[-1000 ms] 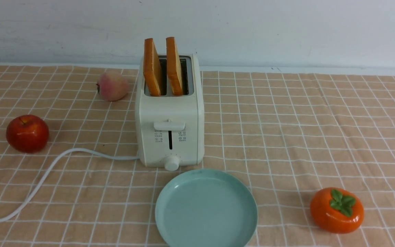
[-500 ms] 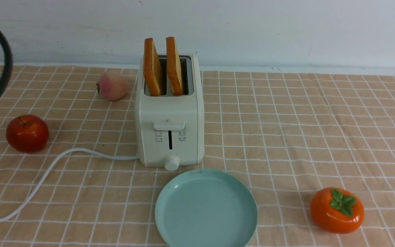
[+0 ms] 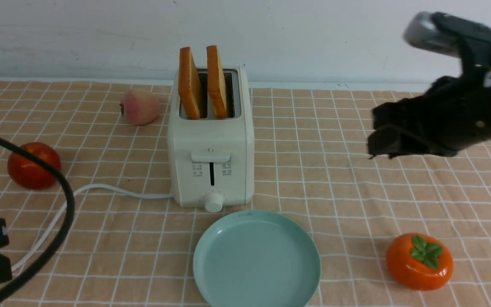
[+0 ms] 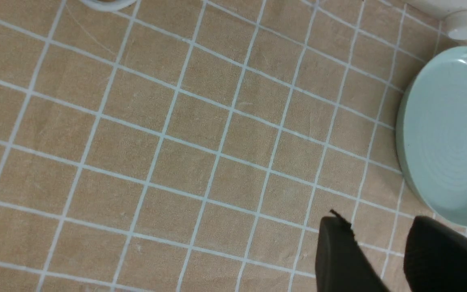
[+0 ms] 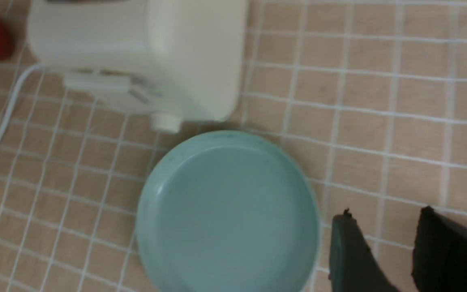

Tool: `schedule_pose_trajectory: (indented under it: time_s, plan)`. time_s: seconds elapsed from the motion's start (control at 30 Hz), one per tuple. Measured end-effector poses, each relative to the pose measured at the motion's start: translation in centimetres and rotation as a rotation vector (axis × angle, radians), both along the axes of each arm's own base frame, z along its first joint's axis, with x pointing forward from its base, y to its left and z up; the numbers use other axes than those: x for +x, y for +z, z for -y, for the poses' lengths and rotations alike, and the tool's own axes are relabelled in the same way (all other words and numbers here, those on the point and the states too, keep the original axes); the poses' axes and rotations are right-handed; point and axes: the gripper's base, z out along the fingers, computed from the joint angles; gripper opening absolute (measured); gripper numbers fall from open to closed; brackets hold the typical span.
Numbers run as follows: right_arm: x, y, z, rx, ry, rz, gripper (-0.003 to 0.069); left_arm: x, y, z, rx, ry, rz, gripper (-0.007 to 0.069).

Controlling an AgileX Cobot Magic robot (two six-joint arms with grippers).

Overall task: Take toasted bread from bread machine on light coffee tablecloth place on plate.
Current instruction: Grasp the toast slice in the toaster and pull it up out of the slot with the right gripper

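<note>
Red apple: far left, mid-depth, glossy.
Peach: left, farther back, pink and yellow.
Persimmon: near right, orange, green leafy cap on top.
Wall: pale, plain, far side.

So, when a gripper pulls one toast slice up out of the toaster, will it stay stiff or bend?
Probably stiff: the left slice and right slice stand upright in the toaster slots without sagging. Likely light, since each looks thin. The browned crust may crumble under a hard squeeze, so grip gently.

Two toast slices upright in toaster, teal plate just beside
</note>
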Motion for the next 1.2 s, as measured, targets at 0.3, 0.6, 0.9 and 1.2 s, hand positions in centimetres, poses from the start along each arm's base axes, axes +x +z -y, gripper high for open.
schedule_pose_trajectory:
  time_s: [0.3, 0.6, 0.9, 1.2]
  plan:
    - [5.8, 2.5, -11.3, -0.044, 0.133, 0.117, 0.0273, -0.8, 0.0, 1.3, 0.01, -0.12, 0.006, 0.0238]
    - [10.5, 0.9, -17.3, -0.08, -0.005, 0.273, 0.0344, -0.8, 0.0, 1.3, 0.012, -0.122, 0.006, 0.0238]
    - [13.1, -3.7, -18.4, -0.204, -0.009, 0.319, 0.0342, -0.9, -0.1, 1.3, 0.016, -0.124, -0.007, 0.0238]
    - [12.7, -2.2, -17.9, -0.198, -0.017, 0.337, 0.0114, -0.9, -0.1, 1.3, 0.016, -0.124, -0.007, 0.0238]
